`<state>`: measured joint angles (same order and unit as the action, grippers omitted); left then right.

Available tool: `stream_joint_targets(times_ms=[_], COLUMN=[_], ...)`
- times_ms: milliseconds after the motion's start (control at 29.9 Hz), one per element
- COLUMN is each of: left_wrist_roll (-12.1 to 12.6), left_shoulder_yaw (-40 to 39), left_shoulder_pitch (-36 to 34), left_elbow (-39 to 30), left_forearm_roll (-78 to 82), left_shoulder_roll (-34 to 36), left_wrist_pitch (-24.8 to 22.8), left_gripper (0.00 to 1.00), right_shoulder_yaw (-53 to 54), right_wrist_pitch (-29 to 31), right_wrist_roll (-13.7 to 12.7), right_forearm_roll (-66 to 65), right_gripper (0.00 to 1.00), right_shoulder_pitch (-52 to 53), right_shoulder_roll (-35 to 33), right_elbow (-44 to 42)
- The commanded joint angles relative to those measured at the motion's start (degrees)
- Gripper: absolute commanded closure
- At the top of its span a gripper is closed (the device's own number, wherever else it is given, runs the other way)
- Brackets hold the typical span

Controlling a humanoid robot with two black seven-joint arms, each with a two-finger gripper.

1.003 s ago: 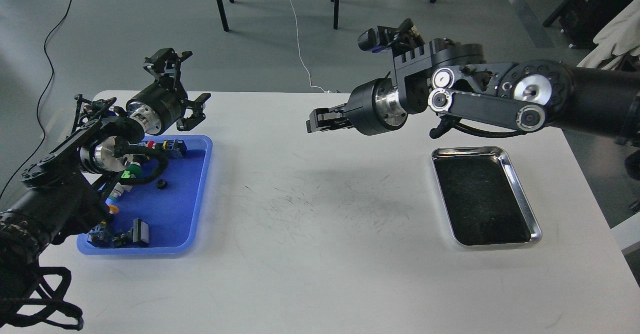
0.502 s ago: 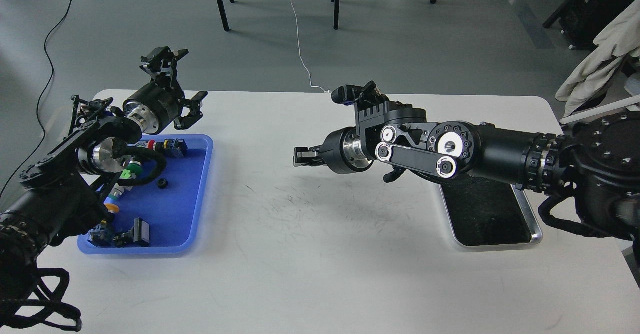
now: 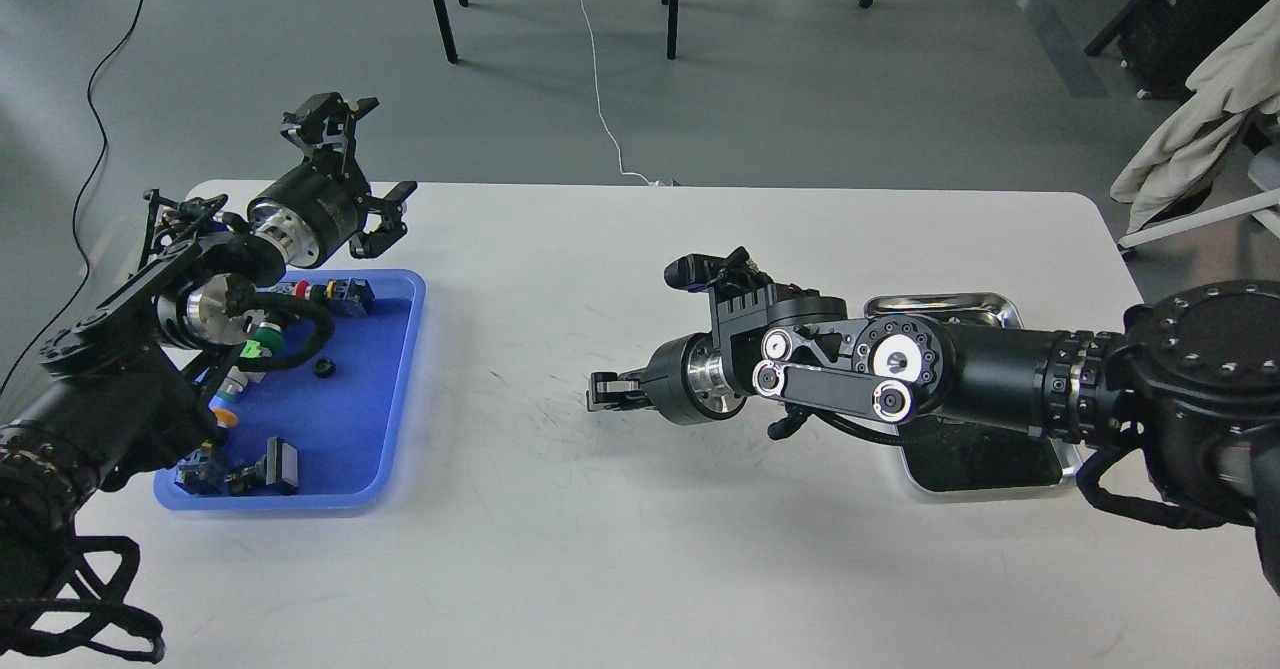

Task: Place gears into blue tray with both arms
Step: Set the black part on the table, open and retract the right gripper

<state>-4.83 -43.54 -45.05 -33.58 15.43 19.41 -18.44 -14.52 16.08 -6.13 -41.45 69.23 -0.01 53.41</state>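
The blue tray (image 3: 355, 419) lies at the table's left side. One tiny black gear (image 3: 322, 368) rests on its floor near the middle. My left gripper (image 3: 357, 171) hovers above the tray's far edge, its claw fingers spread open and empty. My right arm reaches in from the right, low over the table's middle. My right gripper (image 3: 603, 392) points left just above the white tabletop, well right of the blue tray. Its fingers are nearly closed on a tiny black part.
Coloured push-button switches (image 3: 240, 374) and black block-shaped switch parts (image 3: 281, 465) lie in the blue tray. A shiny steel tray (image 3: 940, 302) with a dark floor sits on the right, mostly under my right arm. Chair legs stand beyond the table's far edge.
My right arm has dropped from high above the table to just over its surface and come nearer, now covering most of the steel tray. The left arm has barely shifted.
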Motion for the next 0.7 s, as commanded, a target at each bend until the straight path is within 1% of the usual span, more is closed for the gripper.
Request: stream_joint_targets(times_ms=[0, 33, 134, 167, 234, 268, 334, 368, 468, 669], left_wrist_roll=[0.0, 0.0, 0.0, 0.0, 0.0, 0.0, 0.0, 0.0, 0.09, 0.17], left_shoulder_yaw=[-0.05, -0.14, -0.14, -0.06, 0.03, 0.03, 0.12, 0.12, 0.12, 0.21], left_shoulder_pitch=[-0.04, -0.04, -0.04, -0.04, -0.04, -0.04, -0.04, -0.04, -0.04, 0.14], left_elbow=[0.01, 0.01, 0.01, 0.01, 0.01, 0.01, 0.01, 0.01, -0.08, -0.61], left_forearm_roll=[0.04, 0.04, 0.04, 0.04, 0.04, 0.13, 0.13, 0.13, 0.13, 0.3], left_shoulder_roll=[0.45, 0.54, 0.45, 0.45, 0.37, 0.37, 0.37, 0.37, 0.45, 1.16], left_wrist_pitch=[0.07, 0.16, 0.16, 0.16, 0.25, 0.33, 0.51, 0.68, 0.69, 0.69], left_gripper=[0.02, 0.02, 0.02, 0.02, 0.02, 0.02, 0.02, 0.02, 0.02, 0.02], right_shoulder_yaw=[-0.07, -0.07, -0.07, -0.07, -0.07, 0.01, 0.1, 0.36, 2.55, 15.46], right_wrist_pitch=[0.01, -0.08, -0.17, -0.25, -0.6, -1.39, -2.62, -2.89, -2.98, -2.63], right_wrist_roll=[-0.02, -0.02, -0.02, 0.06, 0.06, 0.06, 0.06, 0.15, 0.24, 0.15], right_forearm_roll=[-0.13, -0.04, 0.05, 0.14, 0.4, 0.75, 1.02, 1.02, 1.02, 1.63], right_gripper=[0.74, 0.65, 0.47, 0.39, 0.2, 0.14, 0.08, 0.06, 0.05, 0.04], right_shoulder_pitch=[-0.58, -0.76, -1.37, -1.46, -1.55, -1.55, -1.55, -1.55, -1.64, -3.57], right_shoulder_roll=[0.01, 0.01, 0.01, 0.01, 0.01, 0.01, 0.01, 0.01, 0.01, 0.01], right_elbow=[0.46, 0.46, 0.46, 0.46, 0.46, 0.46, 0.38, 0.29, -0.76, -4.46])
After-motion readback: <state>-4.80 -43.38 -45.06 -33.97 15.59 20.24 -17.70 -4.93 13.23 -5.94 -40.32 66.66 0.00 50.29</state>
